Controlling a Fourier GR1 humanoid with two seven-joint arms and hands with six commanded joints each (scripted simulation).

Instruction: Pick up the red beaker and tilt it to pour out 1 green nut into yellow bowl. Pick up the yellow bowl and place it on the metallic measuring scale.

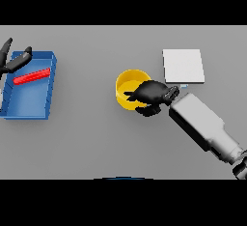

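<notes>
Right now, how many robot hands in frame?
2. Left hand at the far left edge, over the blue tray. Right hand at centre, on the yellow bowl.

No readable text showing anywhere, no labels, brands, numbers or signs appearing on the round yellow bowl (129, 82), the flat pale metallic square scale (183, 65), the open blue rectangular tray (30, 97), or the red beaker (32, 76) lying inside it
</notes>
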